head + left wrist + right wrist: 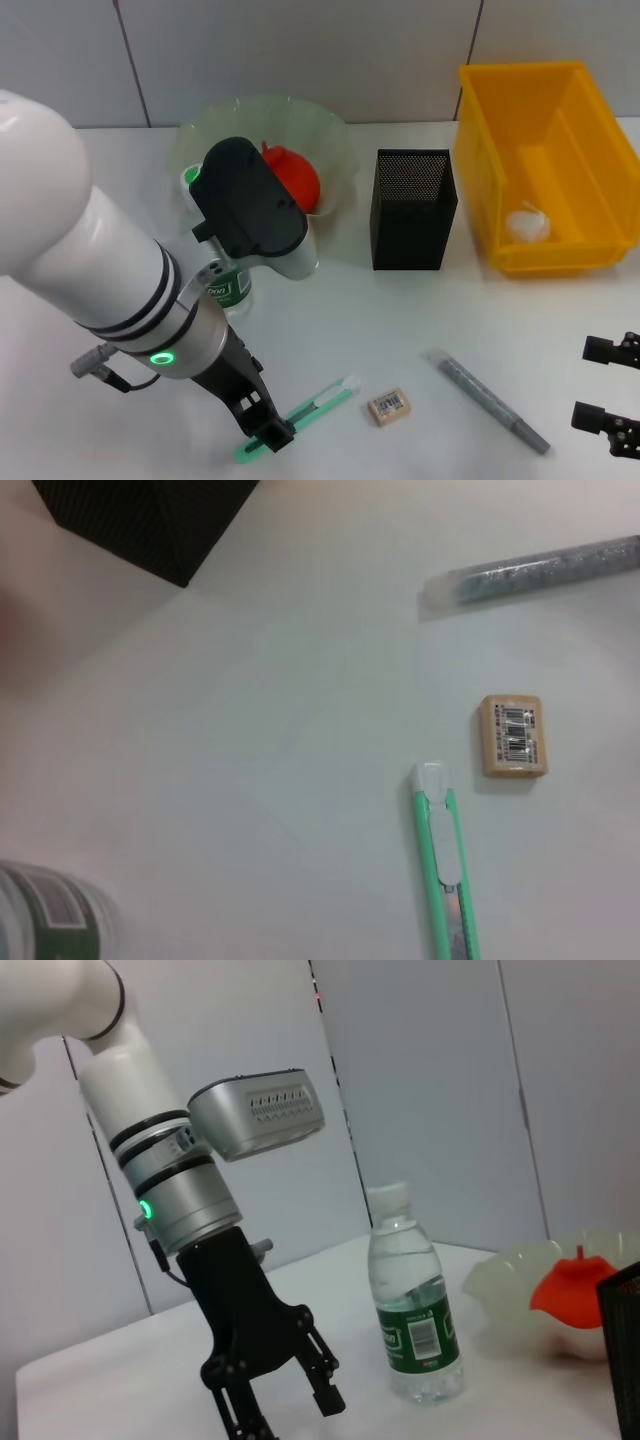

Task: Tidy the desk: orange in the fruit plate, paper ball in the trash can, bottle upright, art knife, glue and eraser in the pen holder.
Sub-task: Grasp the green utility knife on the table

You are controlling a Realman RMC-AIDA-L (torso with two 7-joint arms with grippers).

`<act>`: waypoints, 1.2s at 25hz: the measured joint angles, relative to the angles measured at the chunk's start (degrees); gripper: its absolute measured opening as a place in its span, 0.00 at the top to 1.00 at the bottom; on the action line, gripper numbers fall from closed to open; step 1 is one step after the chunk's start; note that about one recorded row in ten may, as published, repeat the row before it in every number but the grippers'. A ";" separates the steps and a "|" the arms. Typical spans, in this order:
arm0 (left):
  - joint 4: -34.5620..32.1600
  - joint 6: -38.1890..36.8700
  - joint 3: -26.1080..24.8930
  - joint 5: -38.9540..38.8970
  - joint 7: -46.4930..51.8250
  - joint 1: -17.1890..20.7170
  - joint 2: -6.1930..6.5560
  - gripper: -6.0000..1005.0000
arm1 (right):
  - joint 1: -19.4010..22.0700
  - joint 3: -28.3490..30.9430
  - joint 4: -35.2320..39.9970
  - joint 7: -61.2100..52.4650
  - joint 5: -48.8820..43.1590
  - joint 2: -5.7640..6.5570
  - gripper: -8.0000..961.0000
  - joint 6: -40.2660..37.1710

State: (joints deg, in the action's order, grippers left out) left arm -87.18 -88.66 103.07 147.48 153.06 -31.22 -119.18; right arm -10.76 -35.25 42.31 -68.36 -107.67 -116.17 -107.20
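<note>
My left gripper is low over the near end of the green art knife, open, with its fingers spread either side of it. The knife lies flat beside the tan eraser and the grey glue stick. An upright bottle stands behind the left arm. An orange sits in the pale green fruit plate. A white paper ball lies in the yellow trash can. The black mesh pen holder stands mid-table. My right gripper waits open at the front right.
The left arm's wrist housing hangs in front of the plate and hides part of the bottle. Bare white table lies between the pen holder and the small items. A tiled wall closes the back.
</note>
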 joint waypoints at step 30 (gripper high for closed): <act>2.72 3.80 9.26 3.22 6.44 -0.21 0.00 0.35 | -1.39 -0.13 -1.00 0.03 -0.04 -0.28 0.16 1.15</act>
State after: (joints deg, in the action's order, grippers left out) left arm -84.46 -84.86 112.34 150.70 159.50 -31.44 -119.18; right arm -12.15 -35.38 41.30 -68.33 -107.71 -116.45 -106.05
